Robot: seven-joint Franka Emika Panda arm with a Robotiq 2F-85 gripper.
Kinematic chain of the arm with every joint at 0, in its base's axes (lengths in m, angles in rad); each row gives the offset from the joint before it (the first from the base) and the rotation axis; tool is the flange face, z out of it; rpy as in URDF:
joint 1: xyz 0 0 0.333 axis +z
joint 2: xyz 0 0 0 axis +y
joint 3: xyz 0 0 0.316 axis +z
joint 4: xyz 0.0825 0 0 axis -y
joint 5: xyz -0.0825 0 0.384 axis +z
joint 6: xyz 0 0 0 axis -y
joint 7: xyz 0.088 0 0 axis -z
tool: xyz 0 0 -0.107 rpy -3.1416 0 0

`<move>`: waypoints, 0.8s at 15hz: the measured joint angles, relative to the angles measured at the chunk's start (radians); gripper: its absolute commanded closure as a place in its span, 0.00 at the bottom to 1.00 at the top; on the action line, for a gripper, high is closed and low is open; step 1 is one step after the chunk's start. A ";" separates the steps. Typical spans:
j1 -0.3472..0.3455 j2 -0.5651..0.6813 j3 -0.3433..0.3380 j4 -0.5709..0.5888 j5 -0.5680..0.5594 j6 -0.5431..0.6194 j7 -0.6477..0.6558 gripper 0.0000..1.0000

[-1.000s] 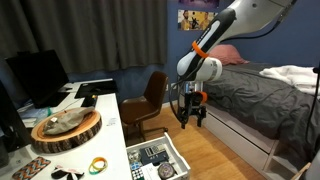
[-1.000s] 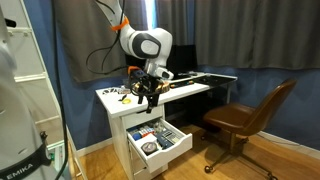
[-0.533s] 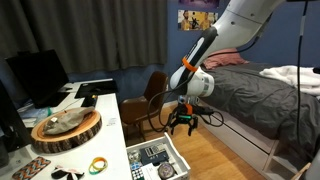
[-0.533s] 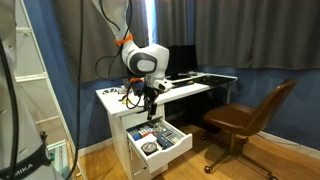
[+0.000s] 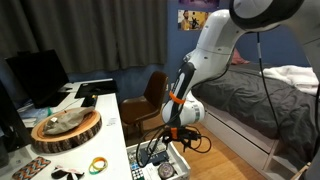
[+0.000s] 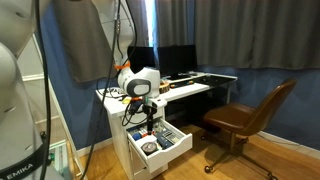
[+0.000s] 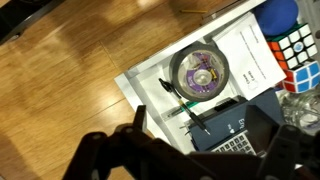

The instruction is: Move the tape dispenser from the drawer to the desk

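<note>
The white drawer is pulled out under the white desk and also shows in the other exterior view. In the wrist view the drawer holds a round grey tape dispenser with a purple core. Beside it lie a pen, a dark calculator and a white booklet. My gripper is open, its dark fingers spread over the calculator, just short of the dispenser. In both exterior views the gripper hangs low over the drawer.
A Rubik's cube and a blue ball lie in the drawer's far part. The desk carries a round wooden tray, a yellow ring and a monitor. A brown chair and a grey bed stand nearby.
The arm has come down from well above the drawer to just over its contents. The gripper stays open and empty.
</note>
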 measured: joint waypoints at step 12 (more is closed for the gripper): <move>0.172 0.194 -0.125 0.146 -0.053 0.021 0.144 0.00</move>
